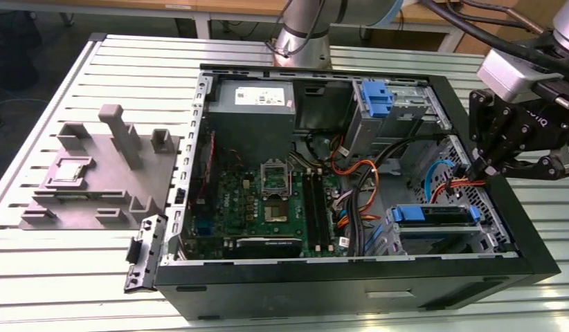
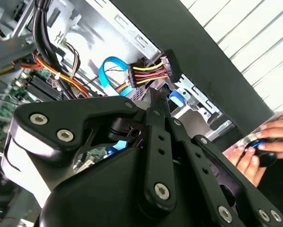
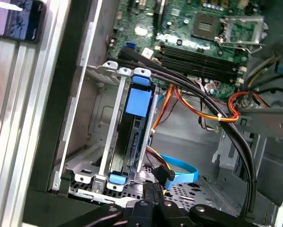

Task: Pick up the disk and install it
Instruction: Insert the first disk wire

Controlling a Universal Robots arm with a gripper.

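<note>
Exterior view: pincer [image 1: 475,168] hovers at the case's [image 1: 506,207] three o'clock wall, over cables.
Grip: cannot tell.
Disk [image 3: 132,137]: seated in bay.
Advice: keep clear of cables.

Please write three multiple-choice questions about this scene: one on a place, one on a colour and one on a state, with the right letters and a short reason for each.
1. Where is the gripper in the exterior view?
A. Over the grey fixture
B. At the computer case's wall on the exterior view's right
C. On the table in front of the case

2. What colour is the flat cable looping inside the case?
A. Blue
B. Green
C. White

3. How is the disk placed?
A. Seated in a metal bay inside the case
B. Lying on the table
C. Lying on the grey fixture

Answers: 1 B, it hangs at that wall. 2 A, both wrist views show a blue band. 3 A, its blue frame sits between the bay's rails.
</note>
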